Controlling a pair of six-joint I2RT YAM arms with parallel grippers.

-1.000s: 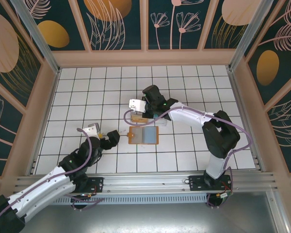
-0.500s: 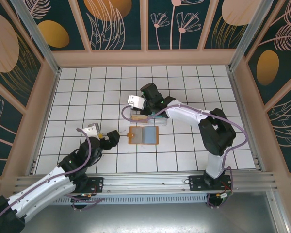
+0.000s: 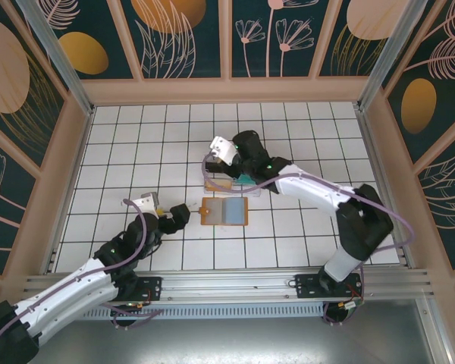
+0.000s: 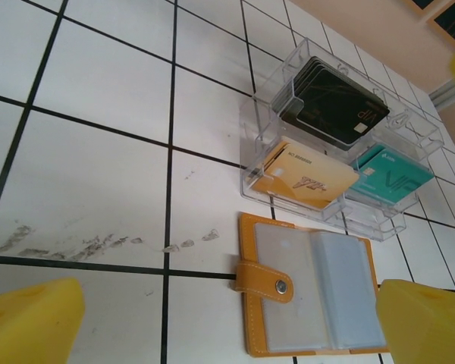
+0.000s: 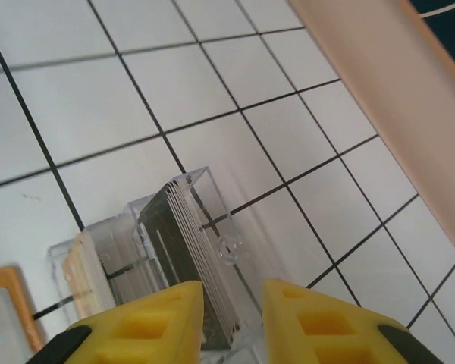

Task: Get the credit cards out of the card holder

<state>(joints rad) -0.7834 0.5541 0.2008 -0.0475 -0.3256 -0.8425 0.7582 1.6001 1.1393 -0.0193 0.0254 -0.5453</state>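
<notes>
Card holder point(image 3: 224, 211) flat, long axis L-R, strap point(image 3: 204, 211) left, L pincer point(image 3: 179, 214) spread, R pincer point(image 5: 232, 307) seemingly ajar

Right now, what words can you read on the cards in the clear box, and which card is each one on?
"VIP": big pale letters on the teal card in the clear tray.
"VIP": small gold letters, rather faint, on the black card.
Too blurred to read: the dark logo and small print on the gold card.
No writing to be seen on the card holder.

Tan-orange card holder point(image 3: 224, 211), open flat, pale pockets up, seemingly empty
</notes>
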